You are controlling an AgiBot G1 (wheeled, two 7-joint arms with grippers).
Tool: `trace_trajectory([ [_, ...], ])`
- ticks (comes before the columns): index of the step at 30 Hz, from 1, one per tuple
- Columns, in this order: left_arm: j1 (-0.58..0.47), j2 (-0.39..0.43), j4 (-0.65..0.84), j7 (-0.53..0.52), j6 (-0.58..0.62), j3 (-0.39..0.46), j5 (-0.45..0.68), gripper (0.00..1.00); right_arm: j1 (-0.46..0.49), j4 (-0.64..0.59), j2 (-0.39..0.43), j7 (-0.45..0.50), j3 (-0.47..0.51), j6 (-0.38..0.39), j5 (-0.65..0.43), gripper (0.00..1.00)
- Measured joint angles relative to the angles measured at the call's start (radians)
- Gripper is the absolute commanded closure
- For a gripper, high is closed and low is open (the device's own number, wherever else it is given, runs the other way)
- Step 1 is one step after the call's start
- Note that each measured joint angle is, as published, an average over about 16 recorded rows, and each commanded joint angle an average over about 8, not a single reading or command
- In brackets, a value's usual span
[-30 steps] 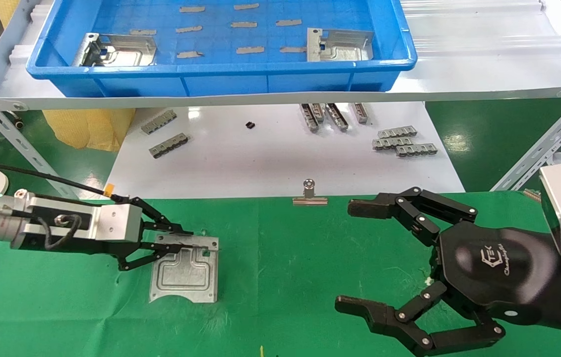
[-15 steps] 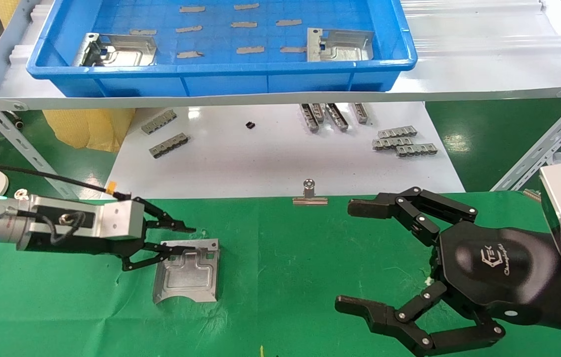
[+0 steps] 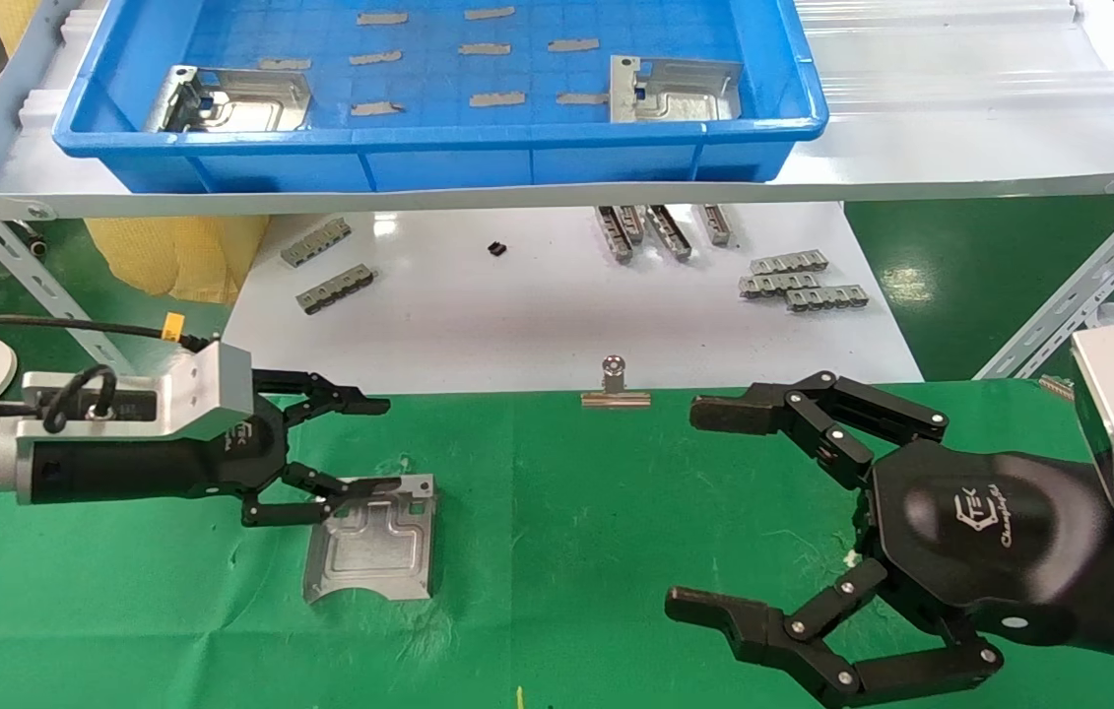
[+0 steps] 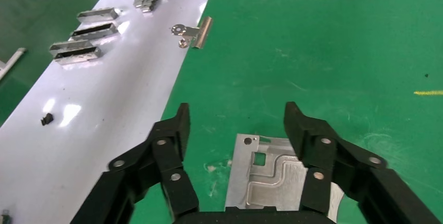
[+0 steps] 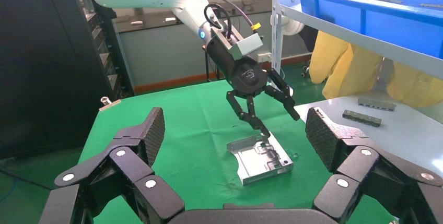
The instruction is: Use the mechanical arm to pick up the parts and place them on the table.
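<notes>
Item, plate: flat on the green counter at lower left of frame, let go within the last second; my left tool now lifted, fingers spread, empty; right tool parked lower right, spread; two plates wait in the tray.

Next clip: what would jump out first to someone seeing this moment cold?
The big black right pincer fills the near right of the head view, spread wide open above the green table. On the left, the left pincer is open over a shiny silver part lying flat on the cloth. Behind, a blue tray on a raised shelf holds two more silver parts, one at each end.
</notes>
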Motion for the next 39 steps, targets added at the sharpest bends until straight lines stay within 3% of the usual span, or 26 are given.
trace_trajectory([
  [14, 0.049, -0.030, -0.095, -0.059, -0.008, -0.040, -0.028, 0.00, 0.000, 0.000, 0.000, 0.000, 0.000, 0.000, 0.000, 0.00],
  [39, 0.314, -0.187, -0.604, -0.396, -0.046, -0.262, -0.186, 0.00, 0.000, 0.000, 0.000, 0.000, 0.000, 0.000, 0.000, 0.00],
])
